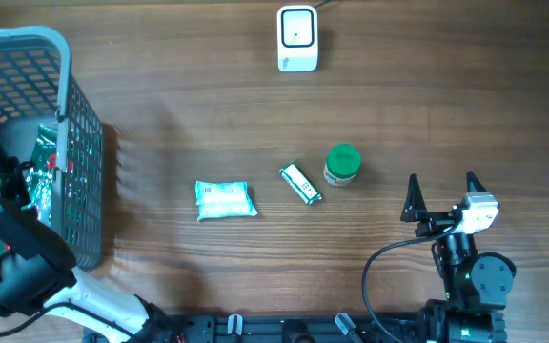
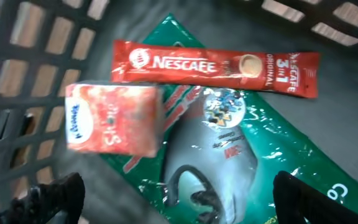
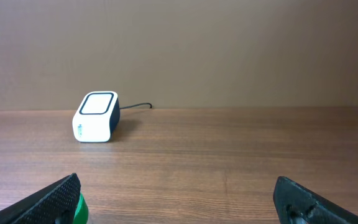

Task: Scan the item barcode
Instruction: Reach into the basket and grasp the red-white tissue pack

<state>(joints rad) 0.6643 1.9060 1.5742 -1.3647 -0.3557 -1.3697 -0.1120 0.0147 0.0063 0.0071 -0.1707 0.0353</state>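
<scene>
Left claw [image 2: 179,194] gapes in the basket [image 1: 82,143]; right claw [image 3: 176,190] gapes above wooden table [image 3: 229,149].

I see a grey basket [image 1: 84,162] on the left of the wooden table [image 1: 179,105]. In the middle lie a white-green pack [image 1: 225,200] and a small flat pack [image 1: 300,183] — a green-lidded jar [image 1: 342,164] sits just beside it.

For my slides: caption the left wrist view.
Open left gripper over a Nescafe stick, an orange packet and a green pouch in the basket.
</scene>
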